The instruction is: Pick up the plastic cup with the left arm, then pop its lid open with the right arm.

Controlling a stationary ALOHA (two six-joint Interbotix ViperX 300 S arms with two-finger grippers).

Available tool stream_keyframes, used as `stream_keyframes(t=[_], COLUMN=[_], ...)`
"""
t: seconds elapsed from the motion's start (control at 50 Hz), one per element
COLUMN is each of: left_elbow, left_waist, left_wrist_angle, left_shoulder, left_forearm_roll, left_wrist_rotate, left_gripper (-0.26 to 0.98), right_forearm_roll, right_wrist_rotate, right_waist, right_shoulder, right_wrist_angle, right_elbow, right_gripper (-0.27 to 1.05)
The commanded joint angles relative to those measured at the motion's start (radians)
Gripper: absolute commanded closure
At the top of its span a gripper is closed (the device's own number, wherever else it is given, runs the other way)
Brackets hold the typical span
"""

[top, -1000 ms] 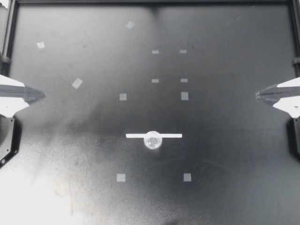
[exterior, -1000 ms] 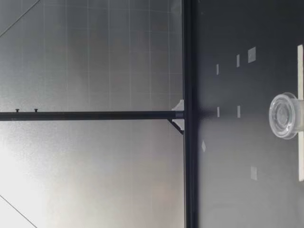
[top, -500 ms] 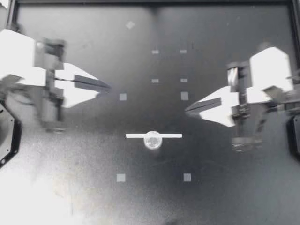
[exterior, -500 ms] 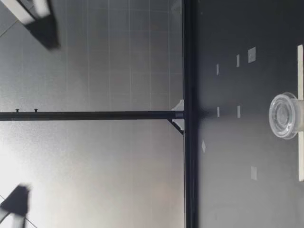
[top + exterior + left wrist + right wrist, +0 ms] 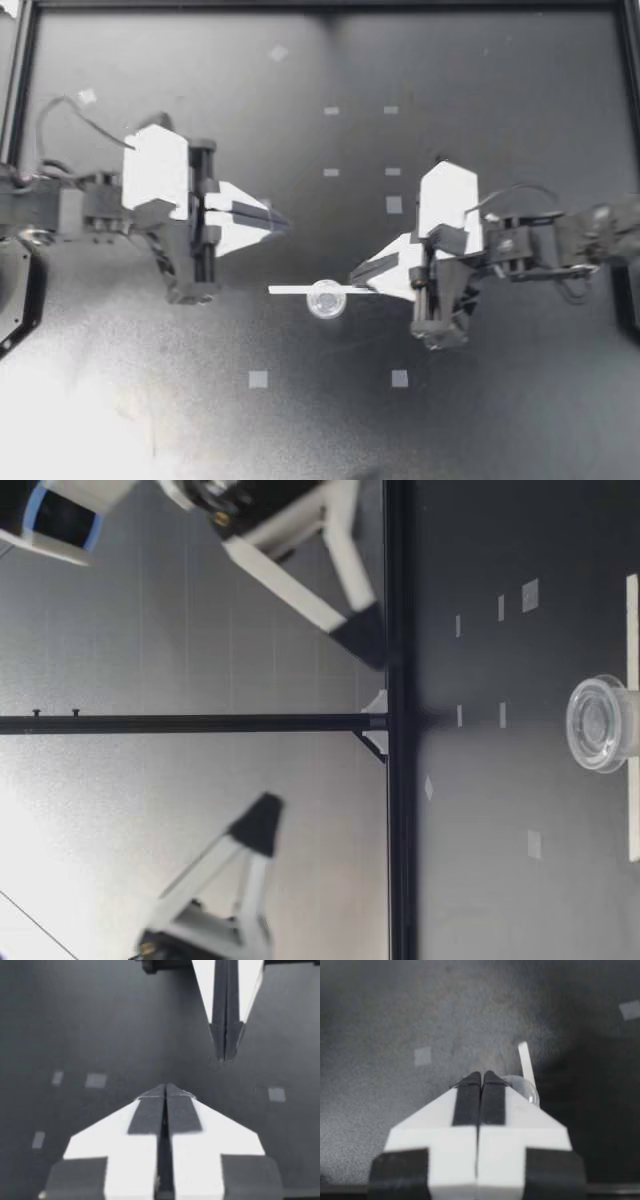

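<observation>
Over a dark table (image 5: pixel 520 430), the left gripper (image 5: pixel 281 222) and the right gripper (image 5: pixel 354 277) hang with their tips turned toward each other, both clenched tight and holding nothing. Between them, on the surface, a small clear cup (image 5: pixel 326 298) sits upright on a white strip (image 5: pixel 290 290) near the table's middle, and neither arm touches it. The right gripper is the nearer. Seen from above, its tip lies just beside the cup's rim, over the strip, while the left gripper's tip is farther off, beyond the strip.

The table-height camera shows both well above the surface, the right gripper (image 5: pixel 368 640) seemingly lower than the left gripper (image 5: pixel 262 815). The cup (image 5: pixel 598 723) stands alone beneath them (no finger near its rim). From the right wrist, the cup (image 5: pixel 527 1091) peeks out just beside the closed fingertips, with the strip (image 5: pixel 524 1060) running on ahead. From the left wrist, the left gripper (image 5: pixel 165 1087) shows its black pads meeting in one seam. The right gripper (image 5: pixel 225 1052) points back at it from ahead, its fingers likewise pressed together. Small tape squares (image 5: pixel 258 379) dot the table.

By this showing, nothing is grasped or lifted. The cup is not yet touched, and any hold on it would first need the fingers parted.
</observation>
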Motion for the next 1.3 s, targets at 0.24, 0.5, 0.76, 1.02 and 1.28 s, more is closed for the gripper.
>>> stream_keyframes(t=[0.24,0.5,0.76,1.02,1.28], left_elbow=[-0.005,0.000,-0.014,-0.029,-0.049], left_waist=[-0.021,-0.040,-0.066,-0.071,-0.075], left_wrist_angle=[-0.011,-0.028,-0.031,-0.032,-0.032], left_shoulder=[0.092,0.143,0.219,0.278,0.337], left_forearm_roll=[-0.002,-0.002,-0.002,0.003,0.003], left_wrist_rotate=[-0.061,-0.095,-0.094,-0.080,-0.083], left_gripper=[0.42,0.30,0.29,0.21,0.06], right_forearm_roll=[-0.005,-0.006,-0.006,-0.008,-0.006], right_wrist_rotate=[0.086,0.092,0.130,0.130,0.132], right_waist=[0.006,0.006,0.006,0.006,0.005], right_shoulder=[0.110,0.175,0.229,0.265,0.265], right_wrist_angle=[-0.071,-0.072,-0.072,-0.075,-0.075], right_elbow=[-0.041,-0.055,-0.067,-0.097,-0.098], right_gripper=[0.98,0.98,0.98,0.98,0.98])
